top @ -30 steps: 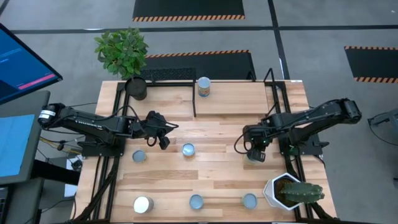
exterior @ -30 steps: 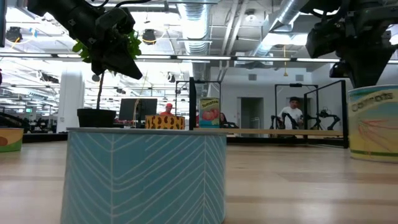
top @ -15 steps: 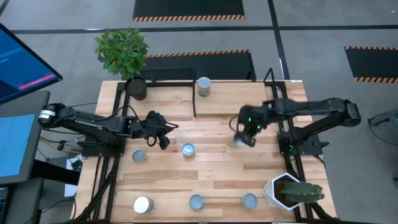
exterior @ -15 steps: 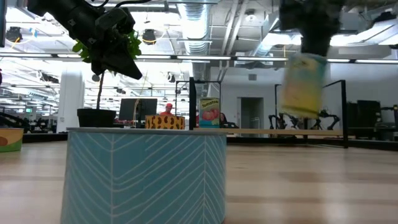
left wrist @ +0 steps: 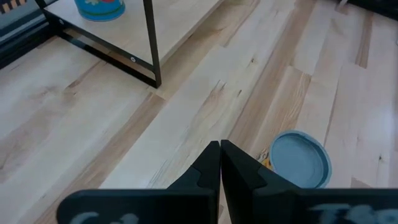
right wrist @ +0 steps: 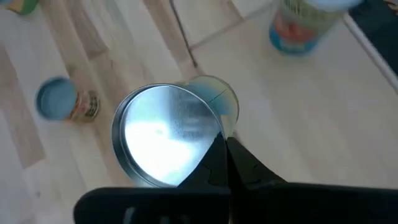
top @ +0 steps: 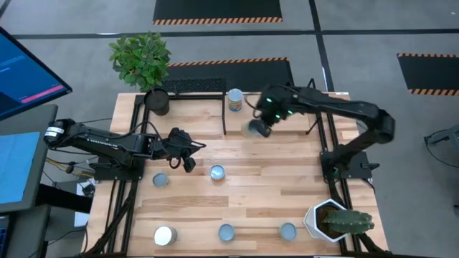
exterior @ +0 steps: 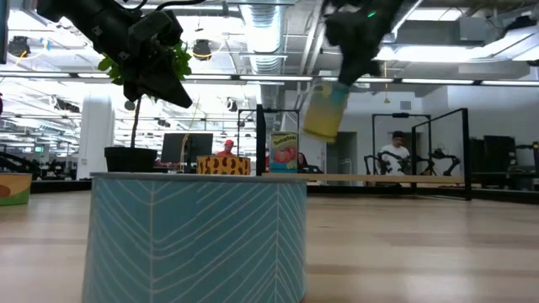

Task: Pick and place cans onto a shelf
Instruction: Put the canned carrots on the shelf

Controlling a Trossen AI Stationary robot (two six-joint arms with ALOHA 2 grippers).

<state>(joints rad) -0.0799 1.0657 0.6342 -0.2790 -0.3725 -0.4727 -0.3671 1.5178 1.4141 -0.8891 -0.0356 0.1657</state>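
One can (top: 234,99) stands upright on the shelf (top: 193,107), on the wooden board at the far edge of the surface (top: 237,197), just beside the rack's upright rod; this is the only can found placed. A second can (top: 255,128) is in transit: the right end effector (top: 264,123) is clamped on its rim, and the low view shows it hanging tilted in the air, clear of the surface and near the placed can. The right wrist view confirms the dark fingers (right wrist: 219,163) pinching the edge of the silvery top, with the shelf board and the placed can ahead. Judged status: placement of the second can is under way but not complete, since it has yet to be set down and released. Five cans remain on the surface: one with a yellow label (top: 217,172) near the middle, one (top: 161,180) beside the left arm's frame, and three along the near edge, (top: 165,235), (top: 226,232) and (top: 287,231). The left end effector (top: 188,162) waits above the surface between the shelf and the middle can, fingers together and holding nothing. A black plant pot (top: 157,101) occupies the table's far left corner, and a white cactus pot (top: 324,219) stands at the near right corner; neither obstructs the open board. On this count, most of the task is still outstanding.
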